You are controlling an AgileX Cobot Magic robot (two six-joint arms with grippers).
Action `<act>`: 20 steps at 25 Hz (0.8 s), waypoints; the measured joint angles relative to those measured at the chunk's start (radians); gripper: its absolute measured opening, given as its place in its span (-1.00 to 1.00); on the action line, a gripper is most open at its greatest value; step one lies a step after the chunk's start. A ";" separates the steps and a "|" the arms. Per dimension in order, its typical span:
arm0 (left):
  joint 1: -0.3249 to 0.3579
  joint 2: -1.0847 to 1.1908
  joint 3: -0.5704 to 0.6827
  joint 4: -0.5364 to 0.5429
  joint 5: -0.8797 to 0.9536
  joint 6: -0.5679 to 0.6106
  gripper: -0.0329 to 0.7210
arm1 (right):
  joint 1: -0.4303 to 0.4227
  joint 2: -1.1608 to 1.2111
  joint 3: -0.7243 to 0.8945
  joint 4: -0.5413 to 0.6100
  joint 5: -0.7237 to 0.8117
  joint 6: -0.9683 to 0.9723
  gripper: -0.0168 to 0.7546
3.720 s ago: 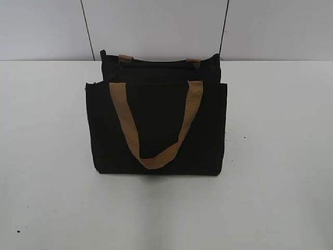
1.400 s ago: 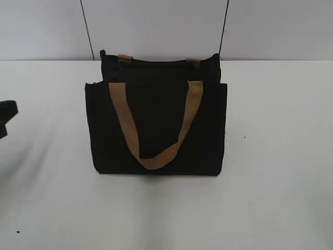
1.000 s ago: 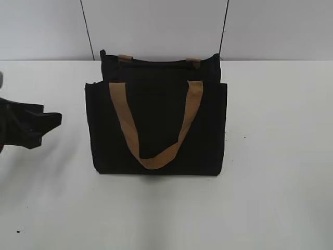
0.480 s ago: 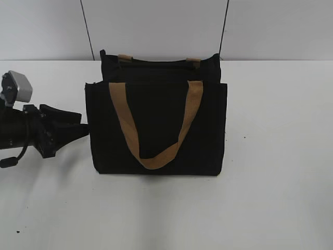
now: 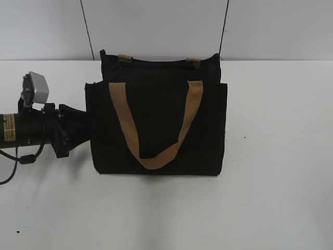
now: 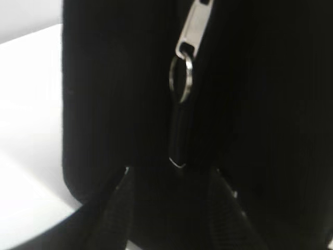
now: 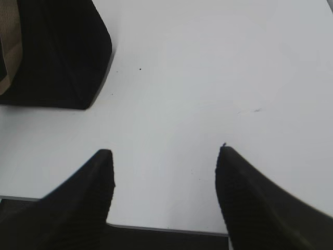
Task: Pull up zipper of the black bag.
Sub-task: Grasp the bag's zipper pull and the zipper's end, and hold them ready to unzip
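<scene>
The black bag (image 5: 156, 125) stands upright mid-table, one tan strap (image 5: 156, 159) hanging down its front. My left gripper (image 5: 85, 130) reaches in from the left and its tips are at the bag's left side. In the left wrist view the bag's side (image 6: 114, 104) fills the frame. A silvery zipper pull (image 6: 195, 26) carries a metal ring (image 6: 180, 78) and a black tab (image 6: 179, 130) hanging down. My left gripper (image 6: 171, 174) is open, with the tab's lower end just above the gap. My right gripper (image 7: 164, 156) is open and empty over bare table.
The white table (image 5: 276, 156) runs all round the bag, with a pale wall behind it. In the right wrist view the bag's lower corner (image 7: 57, 52) sits at the upper left, apart from the fingers. The table's near edge (image 7: 166, 229) lies just below them.
My left arm has come in from the left edge and moved right until its tips reach the bag's left side. The bag has not moved.
</scene>
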 joint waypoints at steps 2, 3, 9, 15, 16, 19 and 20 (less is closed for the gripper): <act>-0.012 0.029 0.000 -0.011 -0.028 0.018 0.03 | 0.000 0.000 0.000 0.000 0.000 0.000 0.27; -0.019 0.042 0.000 -0.034 -0.040 0.025 0.03 | 0.000 0.000 0.000 0.000 0.000 0.000 0.27; -0.063 0.097 -0.043 -0.099 -0.056 0.044 0.01 | 0.000 0.000 0.000 0.000 0.000 0.000 0.27; -0.105 0.133 -0.080 -0.178 -0.058 0.047 -0.39 | 0.000 0.000 0.000 0.000 0.000 0.000 0.27; -0.109 0.133 -0.080 -0.185 -0.050 0.047 -0.48 | 0.000 0.000 0.000 0.000 0.000 0.000 0.27; -0.114 0.133 -0.080 -0.193 -0.026 0.048 -0.77 | 0.000 0.000 0.000 0.000 0.000 0.000 0.27; -0.115 0.133 -0.080 -0.198 -0.023 0.049 -0.80 | 0.000 0.000 0.000 0.000 0.000 0.000 0.27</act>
